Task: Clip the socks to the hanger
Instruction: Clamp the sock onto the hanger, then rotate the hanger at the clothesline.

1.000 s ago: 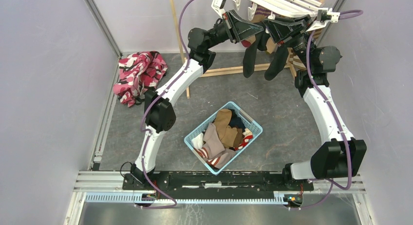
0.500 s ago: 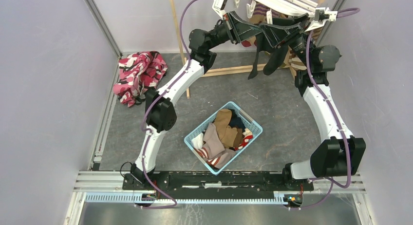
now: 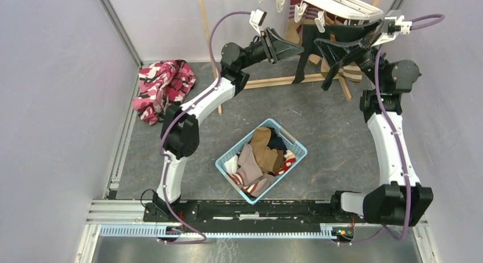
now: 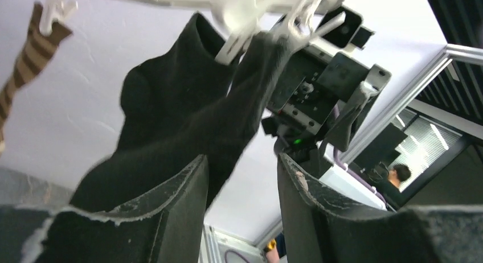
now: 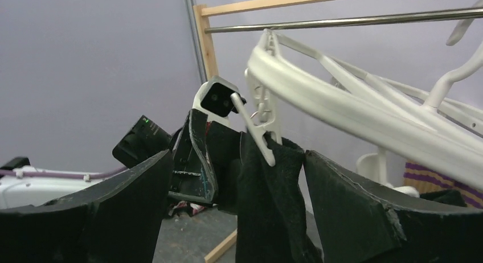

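The white hanger hangs from a rail at the top, its clips dangling. A black sock is pinched in a white clip and hangs free; it shows too as the black sock under the rack. My left gripper stands open just below it, nothing between its fingers. My right gripper is wide open, the clipped black sock hanging in the gap without being squeezed. A brown striped sock is clipped further along. More socks lie in the basket.
A light blue mesh basket sits on the grey floor between the arms. A pink, red and black cloth lies at the left wall. The thin wooden frame stand carries the rail behind the hanger.
Both grippers have opened and drawn back a little from the rack. The black sock they held stays hanging from its clip, and the hanger has shifted a little to the right.
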Robot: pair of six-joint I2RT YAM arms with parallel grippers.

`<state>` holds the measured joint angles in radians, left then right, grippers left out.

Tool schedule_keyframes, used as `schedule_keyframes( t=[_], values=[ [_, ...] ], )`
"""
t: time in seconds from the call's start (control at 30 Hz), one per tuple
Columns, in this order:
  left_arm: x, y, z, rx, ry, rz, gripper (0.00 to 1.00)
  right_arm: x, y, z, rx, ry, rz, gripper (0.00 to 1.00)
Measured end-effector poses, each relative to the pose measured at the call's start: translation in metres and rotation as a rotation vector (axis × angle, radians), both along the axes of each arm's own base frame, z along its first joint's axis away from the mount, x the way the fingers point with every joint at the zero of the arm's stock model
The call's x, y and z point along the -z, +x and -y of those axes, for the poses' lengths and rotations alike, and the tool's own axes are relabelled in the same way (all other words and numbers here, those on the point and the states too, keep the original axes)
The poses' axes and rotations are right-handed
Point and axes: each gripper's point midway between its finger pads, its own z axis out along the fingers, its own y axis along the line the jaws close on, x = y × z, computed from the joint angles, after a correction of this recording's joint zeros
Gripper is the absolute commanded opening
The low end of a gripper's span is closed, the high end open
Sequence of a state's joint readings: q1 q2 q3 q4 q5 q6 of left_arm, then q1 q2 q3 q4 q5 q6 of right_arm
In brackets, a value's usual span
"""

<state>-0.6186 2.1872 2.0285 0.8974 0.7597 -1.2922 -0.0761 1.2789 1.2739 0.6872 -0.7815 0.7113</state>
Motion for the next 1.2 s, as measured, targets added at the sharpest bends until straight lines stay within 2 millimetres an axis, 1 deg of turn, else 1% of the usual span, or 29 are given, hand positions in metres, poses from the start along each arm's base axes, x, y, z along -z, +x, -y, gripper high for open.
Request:
schedule_keyframes(
  t=[0.07, 0.17, 0.23, 0.33, 0.4, 0.5, 0.63, 0.67, 0.73, 0.77, 0.83, 0.87, 0.9, 0.93, 0.97, 1.07, 1.13, 1.2],
  values=[
    [0.011, -0.003, -0.003, -0.003, 0.018, -0.024, 0.55, 0.002, -0.008, 0.000, 0.013, -0.039, 0.010, 0.93],
    [0.024, -0.014, -0.013, -0.010, 0.042, -0.043, 0.55, 0.006, -0.023, -0.001, 0.033, -0.118, 0.026, 0.95],
    [0.028, -0.024, -0.021, -0.025, 0.056, -0.033, 0.55, 0.009, -0.032, -0.001, 0.052, -0.163, 0.031, 0.96],
    [0.030, -0.044, -0.037, -0.056, 0.071, 0.010, 0.56, 0.016, -0.045, 0.005, 0.086, -0.241, 0.035, 0.96],
    [0.032, -0.060, -0.050, -0.086, 0.088, 0.050, 0.57, 0.026, -0.052, 0.011, 0.105, -0.312, 0.032, 0.96],
    [0.037, -0.087, -0.072, -0.140, 0.122, 0.124, 0.63, 0.045, -0.058, 0.022, 0.117, -0.439, 0.019, 0.97],
    [0.054, -0.123, -0.107, -0.255, 0.188, 0.244, 0.71, 0.073, -0.066, 0.036, 0.122, -0.591, 0.007, 0.98],
    [0.060, -0.130, -0.116, -0.289, 0.204, 0.276, 0.72, 0.077, -0.068, 0.039, 0.128, -0.624, 0.012, 0.97],
    [0.073, -0.144, -0.135, -0.358, 0.239, 0.339, 0.74, 0.076, -0.072, 0.040, 0.132, -0.676, 0.041, 0.97],
    [0.081, -0.151, -0.143, -0.388, 0.255, 0.367, 0.74, 0.071, -0.075, 0.040, 0.135, -0.703, 0.071, 0.98],
    [0.097, -0.160, -0.157, -0.442, 0.288, 0.406, 0.75, 0.053, -0.080, 0.038, 0.146, -0.738, 0.141, 0.98],
    [0.105, -0.164, -0.163, -0.458, 0.304, 0.415, 0.75, 0.039, -0.083, 0.037, 0.157, -0.751, 0.190, 0.98],
    [0.119, -0.170, -0.171, -0.480, 0.328, 0.419, 0.75, 0.026, -0.086, 0.036, 0.172, -0.761, 0.237, 0.97],
    [0.126, -0.173, -0.175, -0.487, 0.339, 0.422, 0.76, 0.019, -0.087, 0.036, 0.179, -0.762, 0.257, 0.96],
    [0.137, -0.177, -0.181, -0.504, 0.354, 0.419, 0.76, 0.006, -0.087, 0.035, 0.188, -0.761, 0.292, 0.95],
    [0.166, -0.188, -0.194, -0.526, 0.387, 0.389, 0.76, -0.028, -0.085, 0.034, 0.212, -0.741, 0.368, 0.94],
    [0.179, -0.193, -0.200, -0.537, 0.399, 0.373, 0.76, -0.048, -0.080, 0.034, 0.223, -0.722, 0.409, 0.92],
    [0.186, -0.196, -0.205, -0.547, 0.404, 0.364, 0.76, -0.065, -0.072, 0.036, 0.229, -0.703, 0.432, 0.90]
  ],
)
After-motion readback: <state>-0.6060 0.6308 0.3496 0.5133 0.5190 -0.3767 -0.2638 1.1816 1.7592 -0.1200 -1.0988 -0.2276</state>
